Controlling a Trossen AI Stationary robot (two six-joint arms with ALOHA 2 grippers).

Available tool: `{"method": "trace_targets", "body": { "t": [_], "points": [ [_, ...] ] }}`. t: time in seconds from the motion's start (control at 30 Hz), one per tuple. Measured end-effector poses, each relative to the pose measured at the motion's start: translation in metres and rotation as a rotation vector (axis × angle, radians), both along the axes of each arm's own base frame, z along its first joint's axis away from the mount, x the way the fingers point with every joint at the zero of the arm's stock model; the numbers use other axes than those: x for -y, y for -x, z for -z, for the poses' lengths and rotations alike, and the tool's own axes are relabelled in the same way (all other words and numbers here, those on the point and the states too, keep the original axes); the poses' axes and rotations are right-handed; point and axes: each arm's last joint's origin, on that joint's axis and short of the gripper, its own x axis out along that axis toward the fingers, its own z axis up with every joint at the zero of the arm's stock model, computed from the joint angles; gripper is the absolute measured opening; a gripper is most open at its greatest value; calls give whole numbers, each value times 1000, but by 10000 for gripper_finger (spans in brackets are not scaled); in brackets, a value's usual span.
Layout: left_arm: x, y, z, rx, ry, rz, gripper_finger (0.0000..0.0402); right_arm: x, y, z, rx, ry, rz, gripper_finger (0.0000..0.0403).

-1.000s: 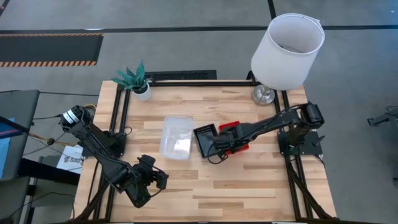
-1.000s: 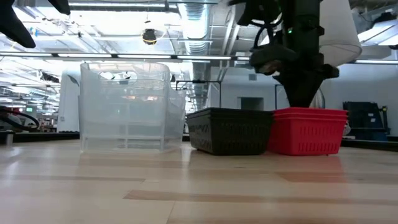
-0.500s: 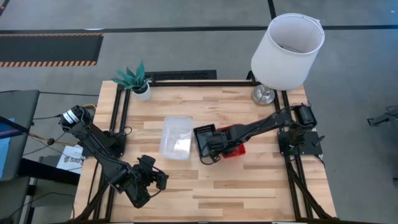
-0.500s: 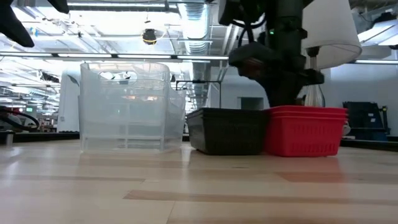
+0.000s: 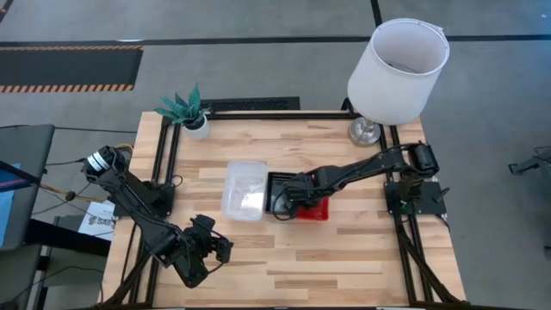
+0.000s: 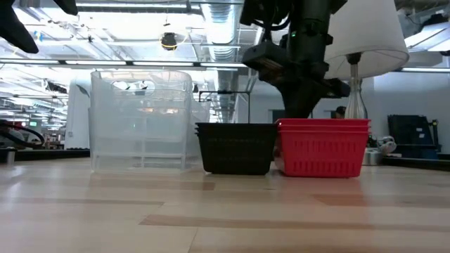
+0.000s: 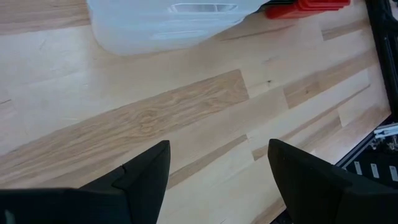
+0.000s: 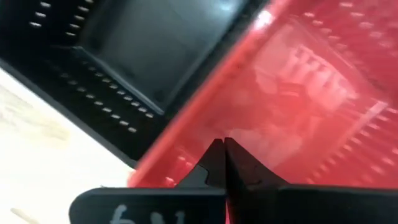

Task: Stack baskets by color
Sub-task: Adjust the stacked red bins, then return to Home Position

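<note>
A stack of clear baskets [image 5: 244,189] [image 6: 140,119] stands on the table's middle. A black basket [image 5: 275,191] [image 6: 235,147] is just right of it. Nested red baskets [image 5: 318,211] [image 6: 322,147] stand against the black one's right side. My right gripper [image 5: 293,205] [image 8: 222,155] is shut and reaches down into the red baskets beside the black basket [image 8: 137,43]. My left gripper [image 5: 212,247] [image 7: 217,155] waits open over bare wood near the table's front left, short of the clear stack [image 7: 168,18]. My right gripper has its shut fingers [image 8: 219,163] inside the top red basket. They stand at the inner side of its wall [image 8: 186,146] next to the black basket, coming from above and pointing steeply down. The red baskets stand level on the table.
A lamp with a big white shade [image 5: 398,60] stands at the far right corner. A small potted plant [image 5: 188,110] stands at the far left corner. Bare wood [image 5: 344,258] lies along the table's near side.
My right gripper, staying shut, has gone toward the table's left edge inside the red baskets. The red baskets have slid left along the table with it. The black basket has slid left before them, closer to the clear stack.
</note>
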Motion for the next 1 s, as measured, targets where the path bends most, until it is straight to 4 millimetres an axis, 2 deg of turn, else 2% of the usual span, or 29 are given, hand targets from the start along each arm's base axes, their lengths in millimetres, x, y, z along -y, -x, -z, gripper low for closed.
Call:
{"method": "trace_targets", "body": {
  "t": [0.43,0.73,0.83,1.0],
  "points": [
    [-1,-2,0,7,-1,-6,258,1,34,2,-346,107,-38,6],
    [-4,-5,0,1,-25,7,258,15,35,0,-364,152,-34,8],
    [-7,-7,0,-20,-33,29,258,13,38,-14,-329,151,-36,14],
    [-17,-10,-16,-63,35,111,258,4,54,-67,-144,179,-64,24]
  ]
}}
